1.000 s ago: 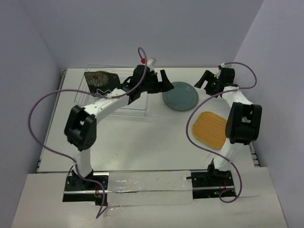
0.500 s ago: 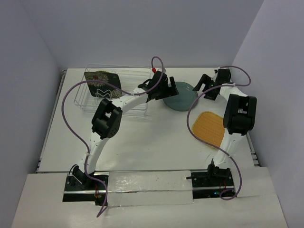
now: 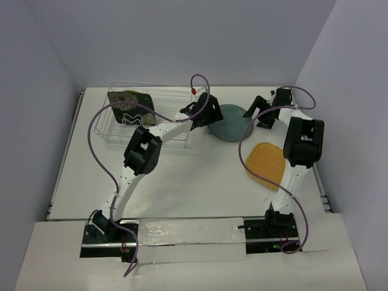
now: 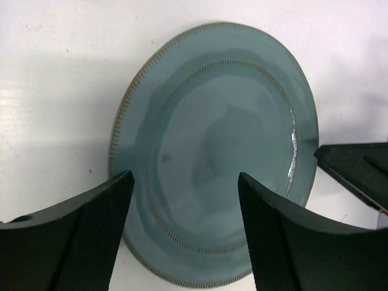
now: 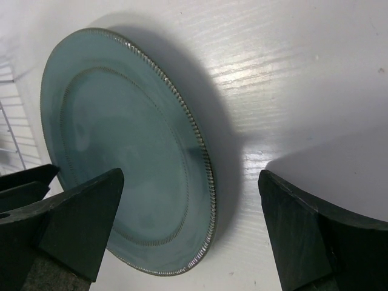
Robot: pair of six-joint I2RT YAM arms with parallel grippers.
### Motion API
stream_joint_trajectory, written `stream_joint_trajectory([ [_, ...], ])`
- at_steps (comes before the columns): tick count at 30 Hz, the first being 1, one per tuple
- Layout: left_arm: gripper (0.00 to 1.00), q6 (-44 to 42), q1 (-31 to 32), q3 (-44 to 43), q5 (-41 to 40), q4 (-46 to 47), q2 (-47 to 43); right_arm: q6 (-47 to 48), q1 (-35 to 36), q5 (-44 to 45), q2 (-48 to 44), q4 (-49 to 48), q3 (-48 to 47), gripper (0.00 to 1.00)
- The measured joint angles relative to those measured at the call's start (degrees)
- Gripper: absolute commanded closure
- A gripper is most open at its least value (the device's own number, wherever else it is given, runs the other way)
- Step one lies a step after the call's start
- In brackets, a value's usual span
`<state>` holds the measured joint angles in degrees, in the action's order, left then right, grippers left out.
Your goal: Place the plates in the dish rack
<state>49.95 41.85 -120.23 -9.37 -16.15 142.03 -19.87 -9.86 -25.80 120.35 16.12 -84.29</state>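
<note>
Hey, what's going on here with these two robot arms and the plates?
The arms are loading plates into the rack. The black plate already stands in it. Both arms reach for the teal plate on the table. The left hand is open above it and the right hand is open at its right edge; neither grips it. The orange plate lies farther right, not yet loaded.
</note>
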Motion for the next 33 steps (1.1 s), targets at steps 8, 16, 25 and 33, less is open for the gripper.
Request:
stream_joint_trajectory([
  [8, 0.22, 0.9, 0.0, -1.1, -2.5, 0.1, 1.0, -0.2, 0.6, -0.8, 0.8, -0.1, -1.0, 0.00],
  [16, 0.12, -0.7, 0.4, 2.9, -6.0, -0.8, -2.5, -0.4, 0.9, -0.7, 1.0, -0.1, -1.2, 0.00],
  [25, 0.14, -1.1, 0.3, 1.7, -8.4, -3.4, -2.8, -0.4, 1.0, -0.7, 1.0, -0.1, -1.2, 0.00],
  [33, 0.28, -1.2, 0.4, 0.8, -6.0, -2.1, 1.2, -0.3, 1.0, -1.2, 1.0, -0.1, -1.2, 0.00],
])
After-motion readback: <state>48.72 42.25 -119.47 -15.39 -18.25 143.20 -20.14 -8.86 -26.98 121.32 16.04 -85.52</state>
